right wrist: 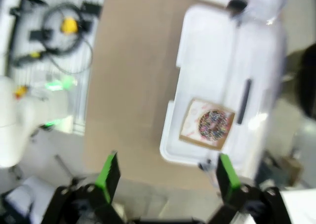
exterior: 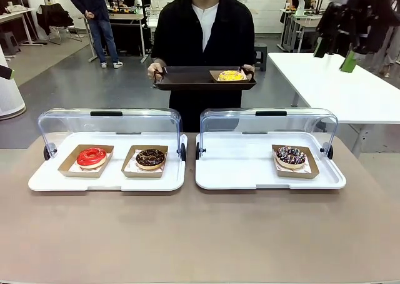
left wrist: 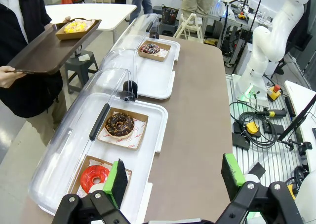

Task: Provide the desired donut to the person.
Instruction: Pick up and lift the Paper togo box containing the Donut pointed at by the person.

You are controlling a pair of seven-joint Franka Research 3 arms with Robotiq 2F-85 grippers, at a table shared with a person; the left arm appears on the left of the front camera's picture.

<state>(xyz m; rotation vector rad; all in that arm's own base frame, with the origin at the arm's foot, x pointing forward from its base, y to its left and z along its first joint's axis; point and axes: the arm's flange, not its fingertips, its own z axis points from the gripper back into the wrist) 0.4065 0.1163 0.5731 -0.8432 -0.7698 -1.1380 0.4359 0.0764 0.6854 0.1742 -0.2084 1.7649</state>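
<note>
A dark brown tray [exterior: 187, 79] is held level at both ends by the person [exterior: 204, 40] standing at the far side of the table [exterior: 200, 234]. The yellow-iced donut [exterior: 230, 76] is seen on that tray, in a small cardboard holder near the end on the robot's right. Two white display trays are set side by side on the table, each with its clear lid swung up at the far edge. In the left display tray [exterior: 112, 182] a red-glazed donut [exterior: 92, 157] and a chocolate donut [exterior: 150, 158] are laid next to each other, each in its own cardboard holder. In the right display tray [exterior: 250, 171] a single sprinkled donut [exterior: 290, 156] is kept in its holder towards the right end, and the rest of that tray is bare. The left gripper [left wrist: 175, 177] is spread wide with nothing between its green pads, and is held high up, off to the left of the left display tray. The right gripper [right wrist: 168, 177] is likewise parted wide and empty. Its own view is blurred, and the sprinkled donut is seen well below it.
</note>
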